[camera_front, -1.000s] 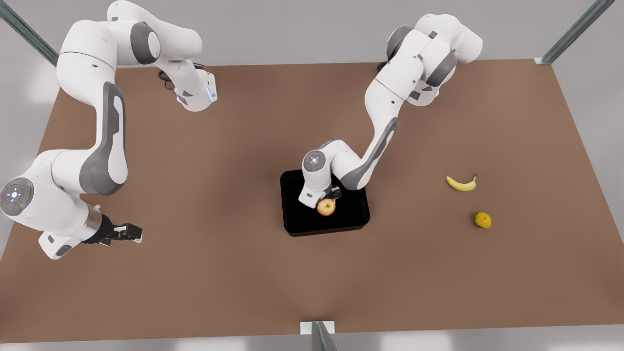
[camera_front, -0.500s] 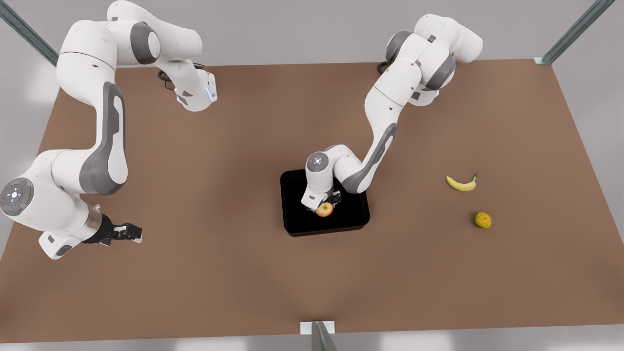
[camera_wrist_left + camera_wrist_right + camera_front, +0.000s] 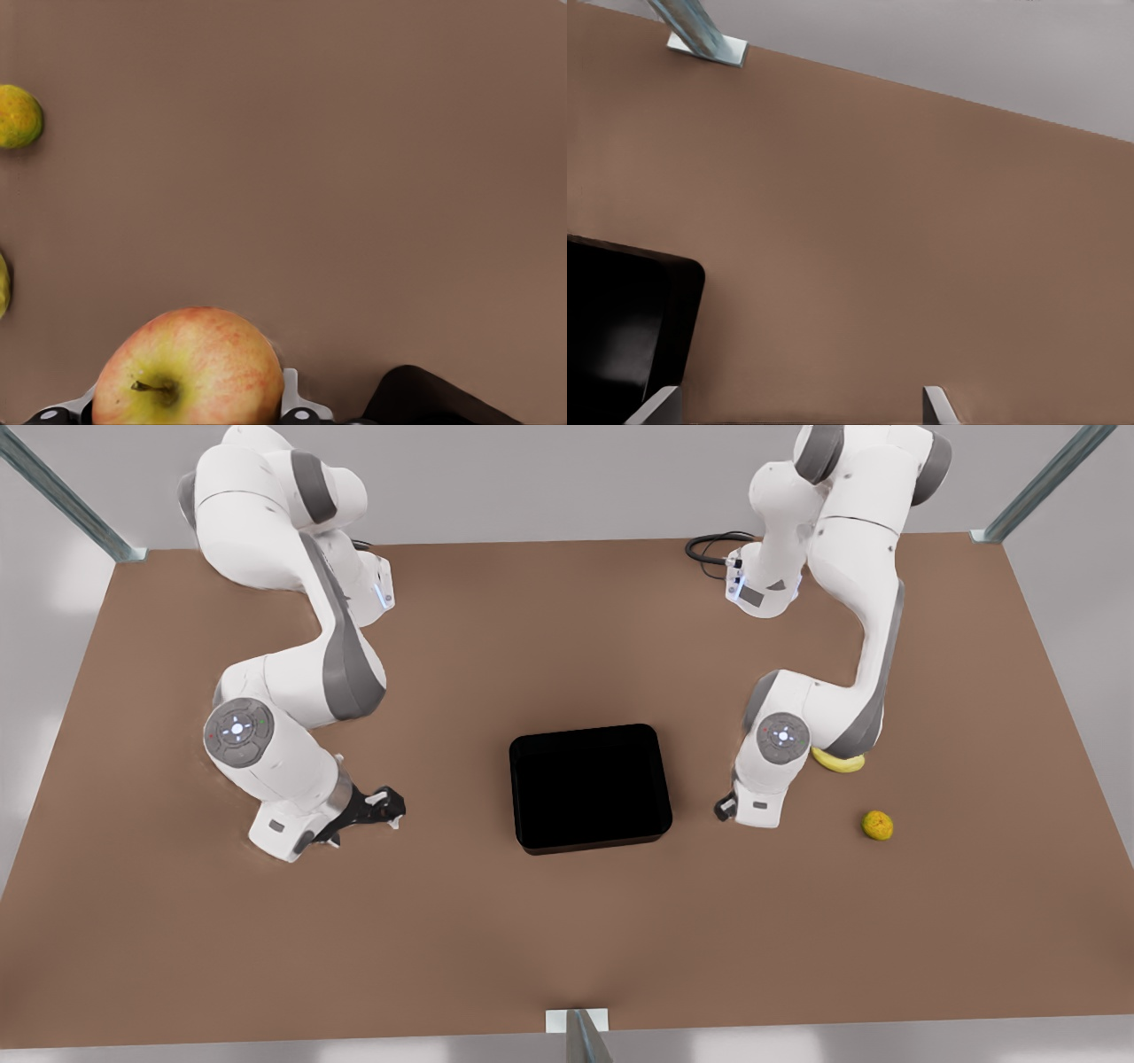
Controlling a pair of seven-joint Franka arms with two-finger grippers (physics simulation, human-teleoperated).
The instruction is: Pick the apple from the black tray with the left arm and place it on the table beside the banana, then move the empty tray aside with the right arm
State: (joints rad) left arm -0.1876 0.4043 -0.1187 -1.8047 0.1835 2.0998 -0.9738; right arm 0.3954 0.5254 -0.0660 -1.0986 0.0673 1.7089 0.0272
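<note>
The apple [image 3: 188, 367] sits clamped between the left gripper's [image 3: 728, 808] fingers over the table [image 3: 496, 921], between the empty black tray [image 3: 589, 787] and the banana [image 3: 839, 762]; a bumpy yellow-green fruit [image 3: 877, 825] lies nearby. The right gripper [image 3: 387, 808], spread wide and holding nothing, hovers beyond the tray's opposite wall

Bright, even light; soft faint shadows; no glare.

Apple [image 3: 188, 367]: round, pinkish-red fading to yellow, stem toward the wrist camera, between the left jaws over the table [image 3: 567, 921].
Tray [image 3: 590, 786]: glossy black, rectangular, rounded corners, flat on the table, just ahead of the right jaws.
Banana [image 3: 842, 763]: yellow, curved, partly hidden by the left arm.
</note>
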